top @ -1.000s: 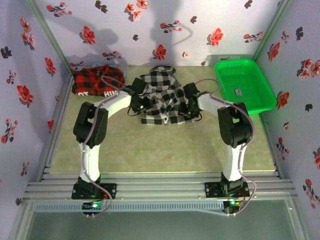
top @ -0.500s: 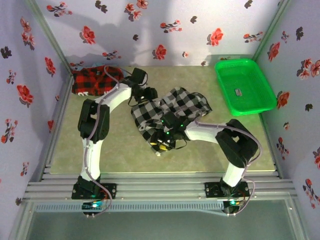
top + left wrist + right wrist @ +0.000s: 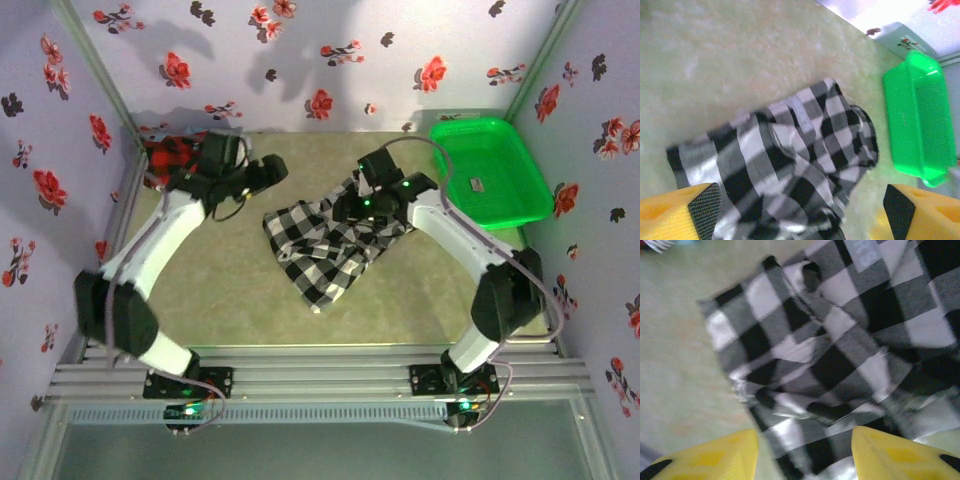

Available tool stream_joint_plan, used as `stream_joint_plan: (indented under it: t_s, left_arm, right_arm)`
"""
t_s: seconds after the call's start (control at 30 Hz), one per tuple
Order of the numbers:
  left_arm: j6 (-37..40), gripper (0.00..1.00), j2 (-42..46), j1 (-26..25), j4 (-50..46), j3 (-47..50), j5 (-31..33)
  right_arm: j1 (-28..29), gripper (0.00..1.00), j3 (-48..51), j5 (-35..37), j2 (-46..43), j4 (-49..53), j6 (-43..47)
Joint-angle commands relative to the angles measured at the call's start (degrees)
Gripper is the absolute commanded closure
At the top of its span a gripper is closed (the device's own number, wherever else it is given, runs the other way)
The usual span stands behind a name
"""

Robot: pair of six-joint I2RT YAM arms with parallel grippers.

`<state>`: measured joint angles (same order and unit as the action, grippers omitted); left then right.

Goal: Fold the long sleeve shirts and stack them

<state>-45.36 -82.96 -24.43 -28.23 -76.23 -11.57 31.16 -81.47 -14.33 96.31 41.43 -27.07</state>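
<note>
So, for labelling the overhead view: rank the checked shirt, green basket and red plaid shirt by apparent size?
1. checked shirt and green basket: about alike, no clear ranking.
2. red plaid shirt: smallest, though the left arm hides part of it.

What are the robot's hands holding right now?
Nothing. The left gripper and right gripper both stand open, the checked shirt lying loose on the table.
</note>
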Motion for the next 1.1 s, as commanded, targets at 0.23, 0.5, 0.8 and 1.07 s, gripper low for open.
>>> stream_joint_plan:
  t_s: [0.23, 0.5, 0.8, 1.07]
  left_arm:
    - [-17.99, 0.19, 5.8, -12.53, 9.52, 27.06, 5.99]
    - [-20.44, 0.21, 1.19, -14.06, 13.13, 30.78, 8.77]
    - [-20.03, 0.19, 2.83, -15.38, 9.99, 28.45, 10.21]
    - [-25.6, 0.25, 6.51, -25.58, 3.52, 29.05, 13.78]
  right_arm:
    - [-0.07, 0.6, 15.14, 1.38, -0.93, -0.48, 3.88]
    - [0.03, 0.68, 31.48, 1.52, -8.3, -7.34, -4.84]
    - [3.21, 0.65, 33.94, -0.65, -16.81, -4.31, -9.94]
    - [3.21, 0.5, 17.06, 0.94, -19.33, 5.64, -1.75]
